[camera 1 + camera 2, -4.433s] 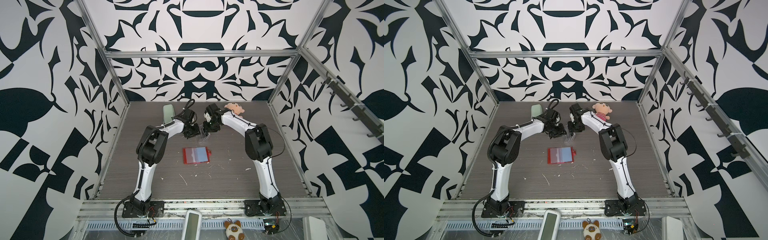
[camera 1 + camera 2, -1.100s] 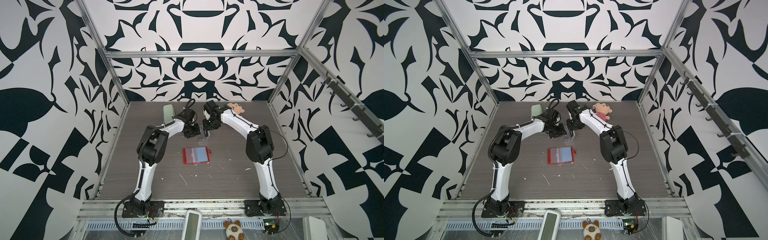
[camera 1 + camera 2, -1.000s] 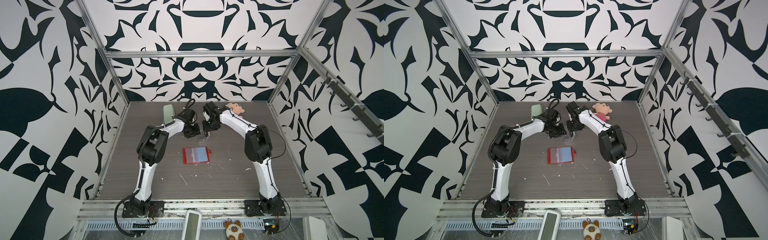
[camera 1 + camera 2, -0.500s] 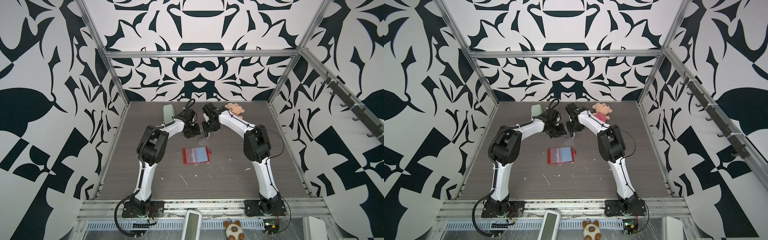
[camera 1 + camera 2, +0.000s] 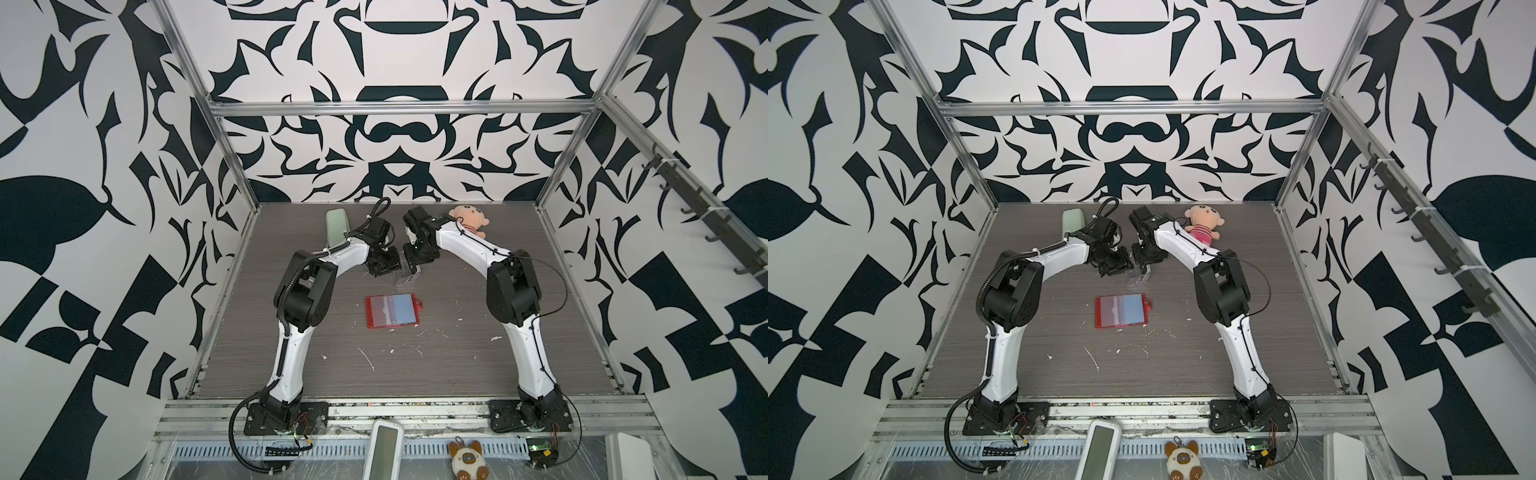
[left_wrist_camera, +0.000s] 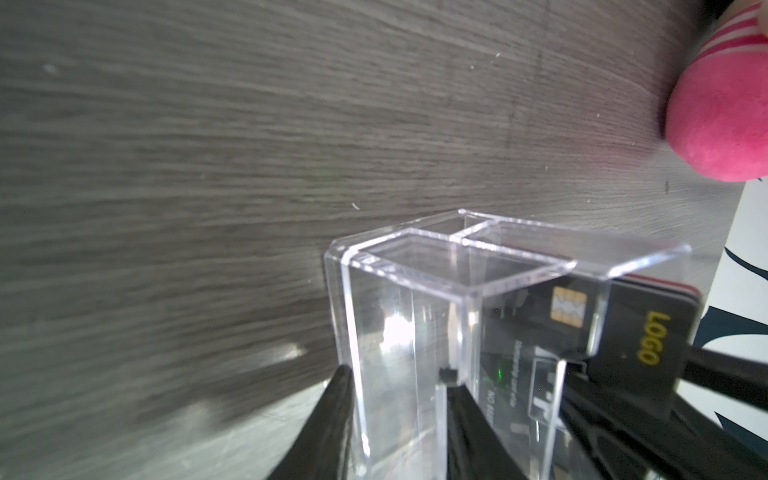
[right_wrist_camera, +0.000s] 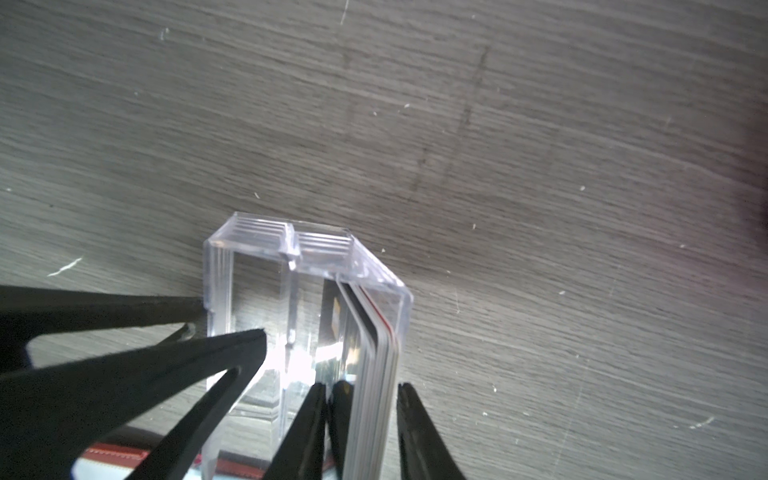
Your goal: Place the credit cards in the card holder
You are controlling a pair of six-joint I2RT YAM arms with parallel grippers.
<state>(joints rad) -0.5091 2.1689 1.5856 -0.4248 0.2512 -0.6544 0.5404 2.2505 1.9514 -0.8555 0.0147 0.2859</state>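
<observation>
From above, in both top views, the grey wood-grain table [image 5: 457, 365] sat inside black-and-white patterned walls [image 5: 374, 124], with white flecks [image 5: 368, 358] scattered past its middle. The red holder [image 5: 391, 311] lay open and flat at the centre, apart from both grippers. Just behind it stood the clear box [image 5: 406, 277]. A doll [image 5: 1202, 226] and a green case [image 5: 1073, 222] lay by the far wall. Both arms rose from the near edge with elbows bowed outward. Their forearms leaned in, so the left gripper [image 5: 384, 270] and right gripper [image 5: 414, 268] met at the box from either side.

From the left wrist, the table [image 6: 208, 124] ran blurred. The left gripper [image 6: 395, 386] was clamped across the box's [image 6: 415, 291] empty half, with one finger [image 6: 332, 415] outside the wall. The cards [image 6: 623, 332] stood on edge in the other half (the front one black, with a gold chip and "LOGO").

From the right wrist, the right gripper [image 7: 370, 415] had a finger [image 7: 415, 424] on each side of the cards [image 7: 374, 353] in the box [image 7: 266, 257]. Whether they pressed the stack I could not tell. A red edge of the holder [image 7: 116, 453] showed beyond.
</observation>
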